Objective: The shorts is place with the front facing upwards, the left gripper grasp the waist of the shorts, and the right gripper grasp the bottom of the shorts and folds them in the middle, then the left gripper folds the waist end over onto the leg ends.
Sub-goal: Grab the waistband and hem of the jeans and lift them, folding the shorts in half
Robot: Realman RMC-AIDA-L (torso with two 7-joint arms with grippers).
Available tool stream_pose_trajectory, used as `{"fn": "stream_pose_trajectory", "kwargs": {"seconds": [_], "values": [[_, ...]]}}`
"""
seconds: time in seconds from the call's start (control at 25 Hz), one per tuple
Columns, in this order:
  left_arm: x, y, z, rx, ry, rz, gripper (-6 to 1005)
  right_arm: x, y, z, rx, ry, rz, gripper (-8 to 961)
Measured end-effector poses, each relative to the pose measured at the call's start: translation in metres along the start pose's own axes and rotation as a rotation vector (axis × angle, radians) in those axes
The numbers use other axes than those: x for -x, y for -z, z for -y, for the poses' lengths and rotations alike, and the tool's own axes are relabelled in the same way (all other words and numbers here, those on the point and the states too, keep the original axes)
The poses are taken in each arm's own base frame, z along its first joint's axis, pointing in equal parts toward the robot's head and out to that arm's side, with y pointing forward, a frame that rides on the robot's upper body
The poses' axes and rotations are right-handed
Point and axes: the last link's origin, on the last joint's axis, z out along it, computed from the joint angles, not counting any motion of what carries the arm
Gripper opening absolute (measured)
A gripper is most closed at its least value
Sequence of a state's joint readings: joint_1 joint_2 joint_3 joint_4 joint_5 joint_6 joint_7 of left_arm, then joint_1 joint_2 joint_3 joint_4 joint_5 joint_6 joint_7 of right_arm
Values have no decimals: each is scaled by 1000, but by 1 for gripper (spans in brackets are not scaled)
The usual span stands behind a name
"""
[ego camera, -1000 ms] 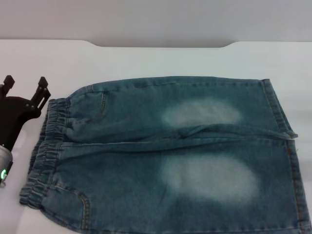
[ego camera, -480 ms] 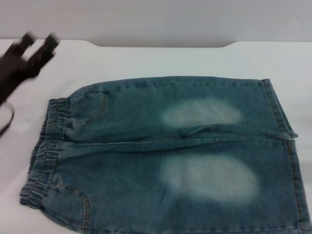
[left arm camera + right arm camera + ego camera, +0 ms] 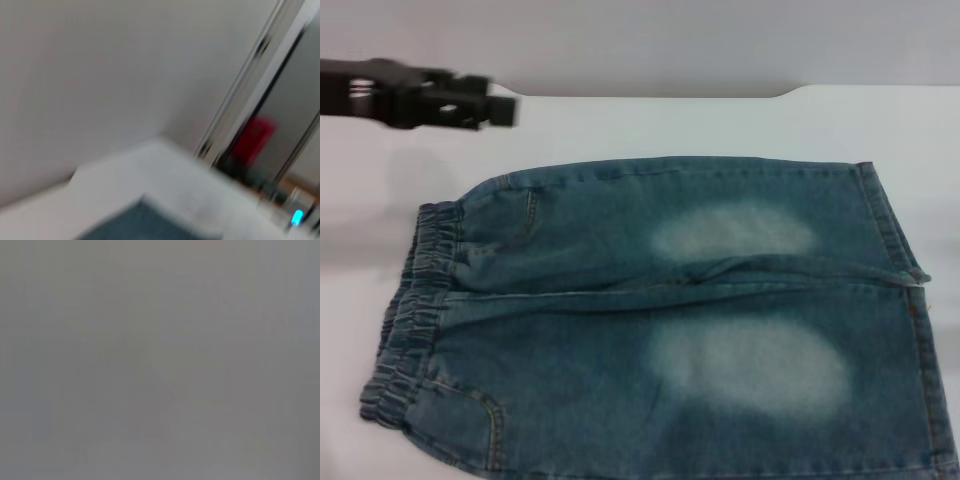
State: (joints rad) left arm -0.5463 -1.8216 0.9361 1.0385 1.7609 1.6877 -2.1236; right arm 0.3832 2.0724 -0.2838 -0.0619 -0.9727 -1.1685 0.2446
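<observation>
The blue-green denim shorts (image 3: 660, 320) lie flat on the white table (image 3: 650, 125), with the pale faded patches facing up. The puckered waist (image 3: 415, 300) is at the left end. The bottom of the shorts (image 3: 910, 300), two stitched hems, is at the right end. My left gripper (image 3: 495, 103) hangs in the air above the table's far left, stretched sideways and pointing right, well clear of the waist and holding nothing. A corner of the shorts (image 3: 135, 225) shows in the left wrist view. The right gripper is out of view, and its wrist view shows only grey.
The table's far edge has a notch (image 3: 650, 92) against a grey wall. A red object (image 3: 255, 137) stands far off in the room, seen in the left wrist view. The shorts run off the head view's lower right edge.
My left gripper rose from beside the waist at the left edge and swung up and rightward, now lying sideways above the table's far left. The shorts have not moved.
</observation>
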Motion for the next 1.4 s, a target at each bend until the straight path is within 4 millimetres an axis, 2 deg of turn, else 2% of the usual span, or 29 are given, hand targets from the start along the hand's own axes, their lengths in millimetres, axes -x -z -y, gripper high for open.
{"fn": "stream_pose_trajectory", "kwargs": {"seconds": [0.16,0.24,0.4,0.44,0.56,0.64,0.68,0.76,0.84,1.24,1.4], "values": [[3,29,-14,-152,-10,145,772,-1,2,5,-20,1,-3,517],[4,34,-20,-184,-5,182,765,0,2,7,-25,5,-2,517],[28,29,-21,-298,49,342,676,5,-2,15,-48,20,9,517],[33,26,-21,-314,61,366,654,8,-6,23,-74,25,12,517],[59,8,-21,-346,112,455,653,12,-10,32,-98,27,13,517],[59,8,-21,-346,112,455,653,16,-13,38,-115,28,13,517],[73,-1,-22,-353,139,518,653,17,-15,41,-121,32,14,517],[79,-2,-21,-358,158,545,653,21,-17,48,-132,42,16,517],[83,-1,-21,-367,179,562,652,23,-18,52,-138,50,19,517],[109,28,-12,-481,316,643,650,29,-21,60,-157,54,35,517],[115,28,-11,-489,333,647,650,32,-23,63,-167,51,47,517]]}}
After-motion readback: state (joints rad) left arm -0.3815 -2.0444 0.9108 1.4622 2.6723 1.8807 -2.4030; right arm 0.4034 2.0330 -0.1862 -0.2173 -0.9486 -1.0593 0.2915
